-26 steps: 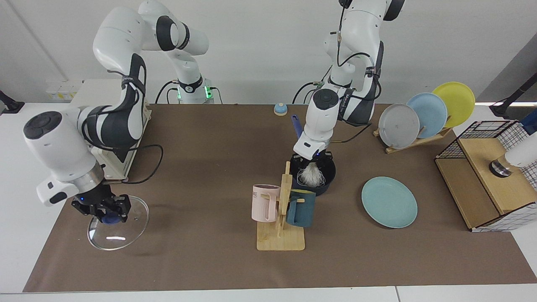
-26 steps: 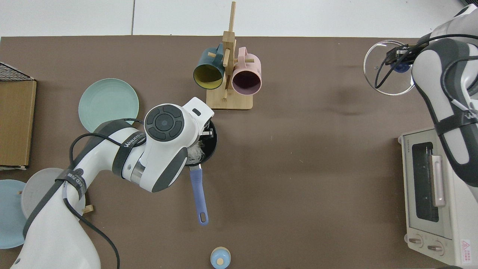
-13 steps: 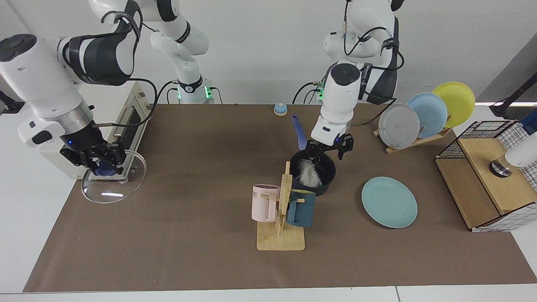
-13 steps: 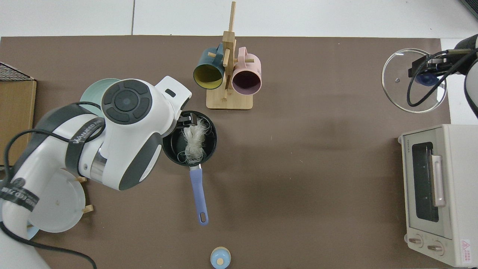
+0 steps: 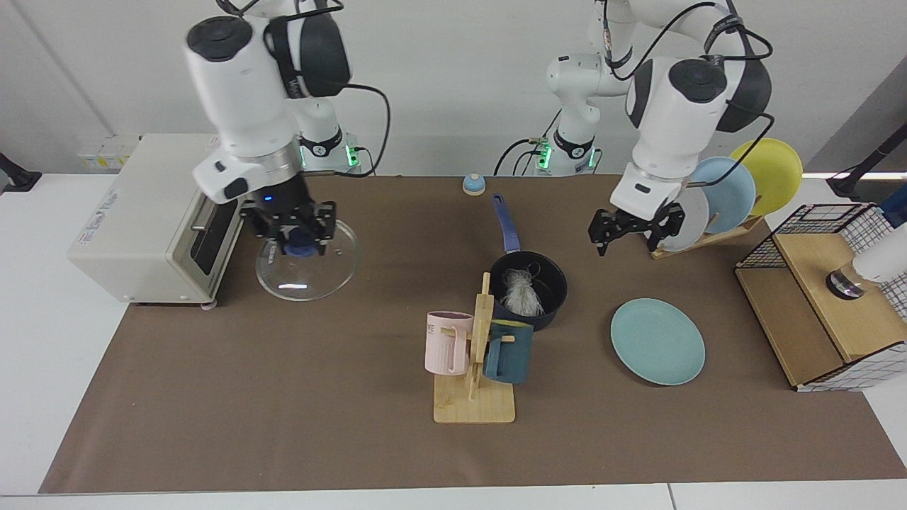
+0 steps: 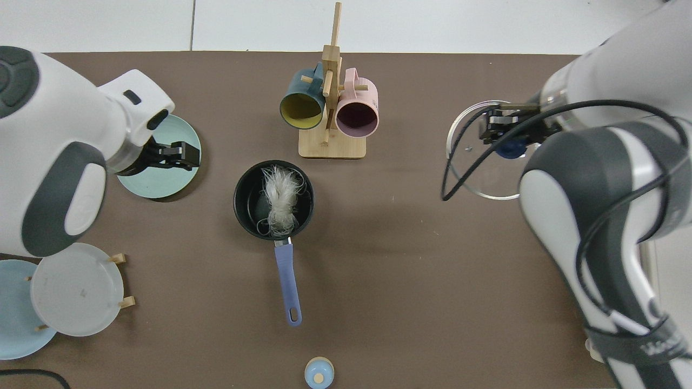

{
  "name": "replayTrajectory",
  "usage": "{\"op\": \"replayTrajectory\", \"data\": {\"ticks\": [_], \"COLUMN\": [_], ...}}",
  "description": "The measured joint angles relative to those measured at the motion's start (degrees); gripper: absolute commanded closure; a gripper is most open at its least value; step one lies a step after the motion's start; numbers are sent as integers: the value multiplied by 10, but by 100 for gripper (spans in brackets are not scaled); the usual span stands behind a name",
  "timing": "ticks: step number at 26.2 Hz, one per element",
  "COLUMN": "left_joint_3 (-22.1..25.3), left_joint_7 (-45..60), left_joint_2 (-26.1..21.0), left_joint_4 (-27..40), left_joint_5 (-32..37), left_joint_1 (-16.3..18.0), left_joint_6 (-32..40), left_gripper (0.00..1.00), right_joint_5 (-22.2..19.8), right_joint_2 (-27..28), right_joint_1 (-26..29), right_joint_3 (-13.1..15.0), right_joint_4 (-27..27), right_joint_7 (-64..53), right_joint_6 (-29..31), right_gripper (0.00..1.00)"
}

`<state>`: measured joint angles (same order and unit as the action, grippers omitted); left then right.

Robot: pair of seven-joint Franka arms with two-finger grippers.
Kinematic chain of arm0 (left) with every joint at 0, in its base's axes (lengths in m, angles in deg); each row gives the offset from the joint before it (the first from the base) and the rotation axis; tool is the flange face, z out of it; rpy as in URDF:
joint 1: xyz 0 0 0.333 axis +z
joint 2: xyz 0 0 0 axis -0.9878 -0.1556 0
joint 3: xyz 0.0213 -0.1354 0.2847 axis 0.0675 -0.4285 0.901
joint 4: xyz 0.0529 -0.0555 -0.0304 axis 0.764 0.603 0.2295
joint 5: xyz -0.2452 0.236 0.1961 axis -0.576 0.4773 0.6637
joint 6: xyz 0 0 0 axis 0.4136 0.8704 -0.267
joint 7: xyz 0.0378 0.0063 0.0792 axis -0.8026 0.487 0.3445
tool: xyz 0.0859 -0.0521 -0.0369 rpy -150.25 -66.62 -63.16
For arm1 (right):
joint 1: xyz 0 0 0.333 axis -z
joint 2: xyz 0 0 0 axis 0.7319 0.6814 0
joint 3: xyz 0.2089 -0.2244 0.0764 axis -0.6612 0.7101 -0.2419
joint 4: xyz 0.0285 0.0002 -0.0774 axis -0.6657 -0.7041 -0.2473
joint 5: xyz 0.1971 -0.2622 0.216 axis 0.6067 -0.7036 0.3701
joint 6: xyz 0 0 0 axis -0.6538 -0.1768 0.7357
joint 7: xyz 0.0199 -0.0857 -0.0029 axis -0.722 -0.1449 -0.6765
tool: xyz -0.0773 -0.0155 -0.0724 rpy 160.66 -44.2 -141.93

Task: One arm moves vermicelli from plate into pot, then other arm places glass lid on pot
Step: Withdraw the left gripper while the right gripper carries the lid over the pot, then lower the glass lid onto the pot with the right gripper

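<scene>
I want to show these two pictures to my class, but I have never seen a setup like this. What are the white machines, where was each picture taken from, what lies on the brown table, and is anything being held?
The white machines are two robot arms, each ending in a two-finger gripper. One picture faces them from across the table; the other looks straight down.

On the table stands a small dark navy pot with a long blue handle. Inside it lies a bundle of thin white vermicelli. Beside it are a round teal-green plate, bare, and a wooden mug rack with a pink and a dark teal mug. A white toaster oven and a rack of plates stand at the sides.

The right gripper holds a round clear glass lid by its blue knob, above the table. The left gripper is open, holds nothing, and hangs above the plate.
</scene>
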<state>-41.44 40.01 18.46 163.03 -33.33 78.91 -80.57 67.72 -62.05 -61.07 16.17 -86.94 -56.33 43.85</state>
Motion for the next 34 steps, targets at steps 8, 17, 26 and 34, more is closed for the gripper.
{"op": "replayTrajectory", "data": {"ticks": [8, 17, 26, 34], "left_joint_3": [86, 101, 100, 100], "left_joint_7": [-157, -179, -181, -185], "left_joint_2": [38, 47, 48, 48], "left_joint_4": [-3, -3, -3, -3], "left_joint_5": [-9, -10, -12, -62], "left_joint_1": [4, 4, 3, 17], "left_joint_6": [39, 49, 50, 49], "left_gripper": [0, 0, 0, 0], "right_joint_5": [-11, -13, -17, -17], "right_joint_2": [10, 121, 239, 270], "right_joint_1": [-139, -212, -284, -294], "right_joint_3": [-1, 2, 10, 12], "right_joint_4": [9, 110, 193, 208], "right_joint_7": [158, 214, 225, 225], "right_joint_6": [7, 9, 50, 95], "right_gripper": [100, 100, 100, 100]}}
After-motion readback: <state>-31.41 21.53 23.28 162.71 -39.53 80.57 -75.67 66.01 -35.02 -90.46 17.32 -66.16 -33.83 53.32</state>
